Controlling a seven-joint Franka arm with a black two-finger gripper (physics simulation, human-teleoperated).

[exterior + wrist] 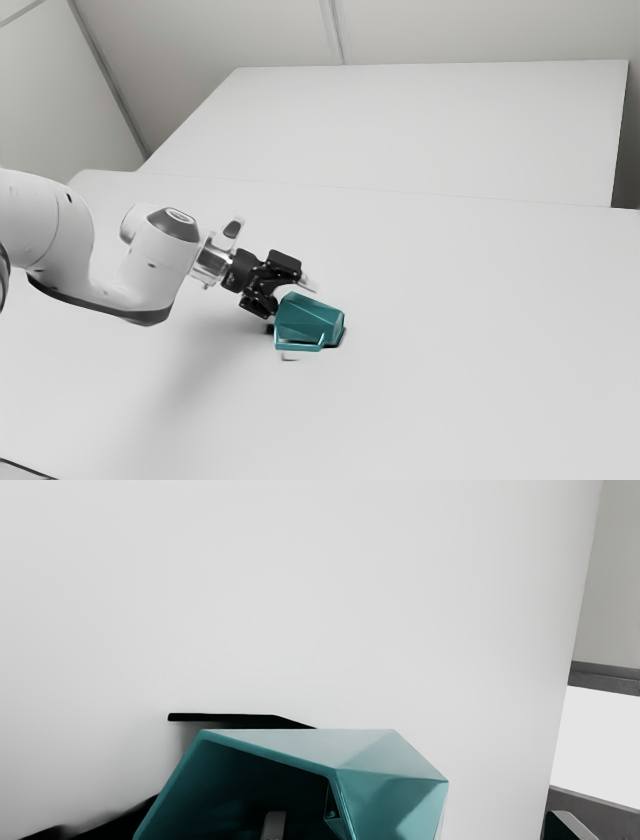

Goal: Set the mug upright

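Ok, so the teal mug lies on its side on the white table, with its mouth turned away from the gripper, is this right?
Not quite: the teal mug does lie on its side on the white table, but its mouth is turned toward the gripper. The wrist view shows this, looking into the opening.

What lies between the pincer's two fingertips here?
Part of the mug: its faceted side and some of its dark opening show between the tips of the open pincer in the wrist view. Whether a tip is inside, I can't tell.
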